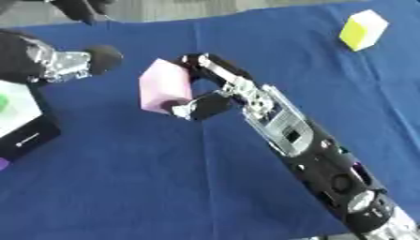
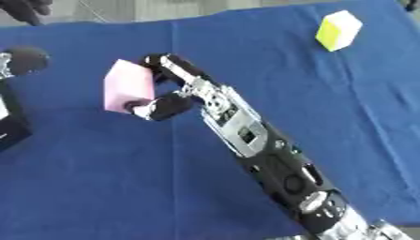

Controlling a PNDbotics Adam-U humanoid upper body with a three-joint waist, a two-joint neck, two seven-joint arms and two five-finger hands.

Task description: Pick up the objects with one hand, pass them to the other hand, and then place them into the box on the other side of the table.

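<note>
A pink block (image 1: pixel 162 85) is held above the blue cloth, pinched between the fingers and thumb of my right hand (image 1: pixel 215 91), whose arm runs in from the lower right. My left hand (image 1: pixel 49 61) shows at the upper left, a short way left of the block and apart from it; its fingers are not clear. A yellow block (image 1: pixel 363 29) lies on the cloth at the far right. The box (image 1: pixel 33 136), black-rimmed with a white inside, sits at the left edge with a green object (image 1: pixel 3 102) in it.
The blue cloth (image 1: pixel 164 178) covers the table. A small purple thing (image 1: pixel 3 163) shows at the left edge below the box. A dark shape (image 1: pixel 82 8) at the top left is my left hand's fingers.
</note>
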